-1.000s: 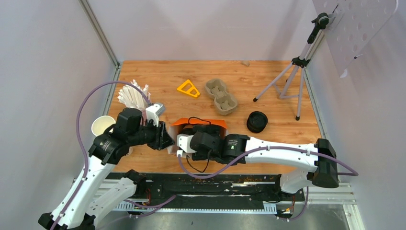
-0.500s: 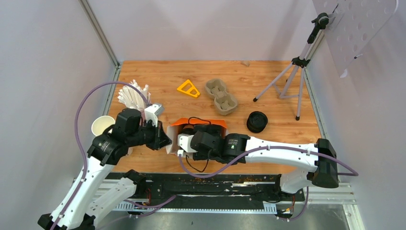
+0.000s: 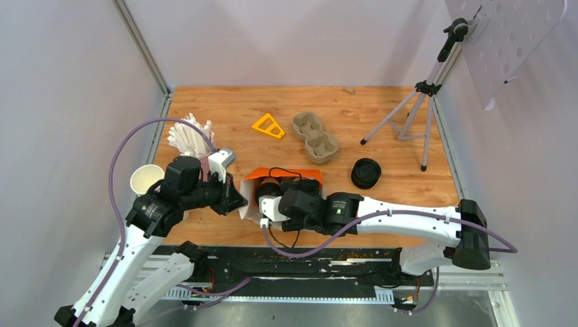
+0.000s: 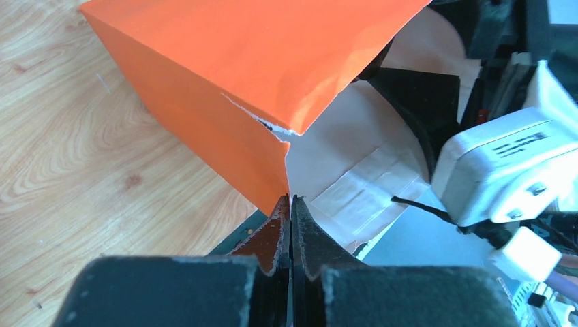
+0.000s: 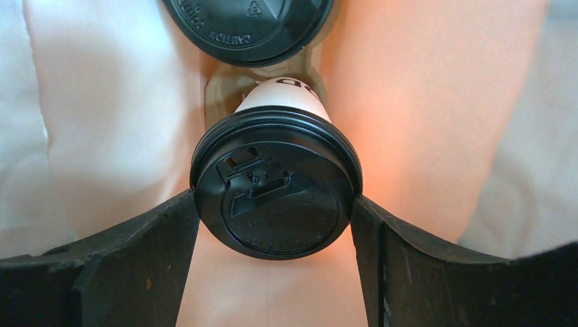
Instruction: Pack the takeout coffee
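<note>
Orange bag [image 4: 225, 61]: the left end effector [image 4: 291, 204], pressed together, pinches its edge. Inside, the right end effector [image 5: 275, 211] clasps one cup [image 5: 276, 184] by its lid, the cup's axis running straight ahead into the bag. A second cup [image 5: 249, 24] stands just beyond. Two cups show, one bag.

Top view: my right gripper [image 5: 275, 204] lies hidden inside the orange paper bag [image 3: 257, 174]. Right wrist view: a second round black plastic lid [image 5: 249, 24] is cut off at 12 o'clock. The small white paper cup's [image 5: 283, 95] wall is mostly hidden beneath its own black lid.
</note>
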Controlling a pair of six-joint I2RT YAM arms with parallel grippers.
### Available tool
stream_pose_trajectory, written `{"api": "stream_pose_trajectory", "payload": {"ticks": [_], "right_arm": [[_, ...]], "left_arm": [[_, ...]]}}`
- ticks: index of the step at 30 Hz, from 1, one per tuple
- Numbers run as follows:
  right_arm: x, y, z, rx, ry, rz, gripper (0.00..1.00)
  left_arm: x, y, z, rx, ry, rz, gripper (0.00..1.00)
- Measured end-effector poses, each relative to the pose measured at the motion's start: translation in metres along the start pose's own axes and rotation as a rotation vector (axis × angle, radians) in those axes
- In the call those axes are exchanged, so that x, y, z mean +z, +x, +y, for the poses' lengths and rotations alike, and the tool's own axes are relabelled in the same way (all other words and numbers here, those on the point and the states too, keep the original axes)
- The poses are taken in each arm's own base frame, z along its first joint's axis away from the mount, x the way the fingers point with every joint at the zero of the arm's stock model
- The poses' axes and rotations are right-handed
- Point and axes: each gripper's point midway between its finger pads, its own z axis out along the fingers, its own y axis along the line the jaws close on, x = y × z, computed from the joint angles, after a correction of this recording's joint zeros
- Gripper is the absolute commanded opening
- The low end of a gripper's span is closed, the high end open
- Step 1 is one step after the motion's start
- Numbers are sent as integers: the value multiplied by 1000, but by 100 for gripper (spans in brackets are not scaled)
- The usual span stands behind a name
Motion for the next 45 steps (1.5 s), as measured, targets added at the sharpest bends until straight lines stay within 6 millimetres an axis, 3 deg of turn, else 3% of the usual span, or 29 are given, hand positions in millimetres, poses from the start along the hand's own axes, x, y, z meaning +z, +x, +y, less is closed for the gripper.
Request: {"api": "stream_pose_trajectory", "payload": {"ticks": [23,37,45], "right_arm": [[17,10,8,-75,-15,31,69],[9,1,-2,-77,-20,27,69],[7,7,0,-92,-35,52,69]], "left_arm": [[3,5,-6,13,48,5,0],[3,5,-6,13,50,7,0],[3,5,-6,13,51,7,0]]}}
